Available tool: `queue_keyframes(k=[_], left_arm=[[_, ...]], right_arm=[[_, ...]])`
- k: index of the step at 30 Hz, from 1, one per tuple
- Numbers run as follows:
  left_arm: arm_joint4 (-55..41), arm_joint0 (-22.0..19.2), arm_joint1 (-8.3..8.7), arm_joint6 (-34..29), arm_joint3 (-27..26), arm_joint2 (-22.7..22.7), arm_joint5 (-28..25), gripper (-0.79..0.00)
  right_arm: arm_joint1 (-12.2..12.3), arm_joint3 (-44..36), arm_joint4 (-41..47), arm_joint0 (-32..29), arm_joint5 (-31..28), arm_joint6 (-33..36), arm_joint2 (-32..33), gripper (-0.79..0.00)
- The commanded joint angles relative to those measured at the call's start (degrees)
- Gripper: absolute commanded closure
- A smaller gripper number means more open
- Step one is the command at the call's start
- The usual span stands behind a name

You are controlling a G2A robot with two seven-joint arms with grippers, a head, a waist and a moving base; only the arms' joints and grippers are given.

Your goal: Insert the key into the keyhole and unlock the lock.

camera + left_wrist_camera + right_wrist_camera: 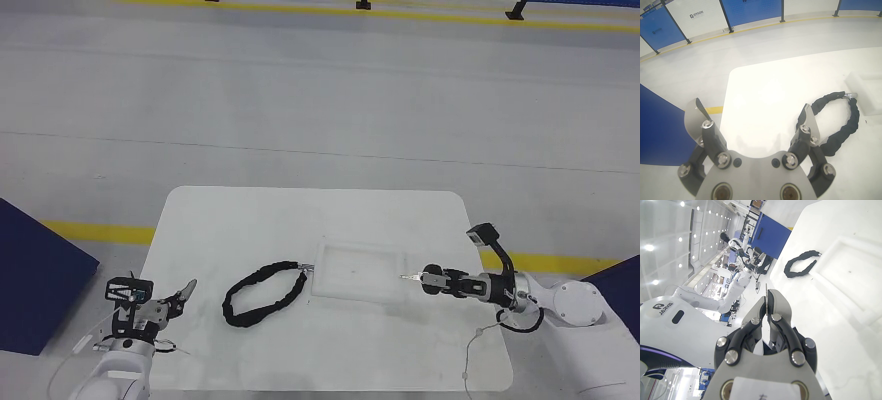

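While the chain lock [265, 293] lies looped on the white surface [250, 220], its metal end against the left rim of a shallow white tray [360, 270], the robot's right end effector [767, 301] is clenched on the key [766, 289], pinching it edge-on between both fingers. It hangs at the tray's right rim, the key's tip pointing across the tray toward the lock, well apart from it. The left end effector [753, 106] sits released, fingers spread wide, at the surface's left edge, near the lock's black sleeve and holding nothing.
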Motion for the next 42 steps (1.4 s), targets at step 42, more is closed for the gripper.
queue_keyframes(k=[42], left_arm=[[-1.6,-51.3,-1.28,-47.1,22.3,29.2,-46.8,-0.785]], right_arm=[[0.0,0.0,0.0,0.0,0.0,0.0,0.0,0.000]])
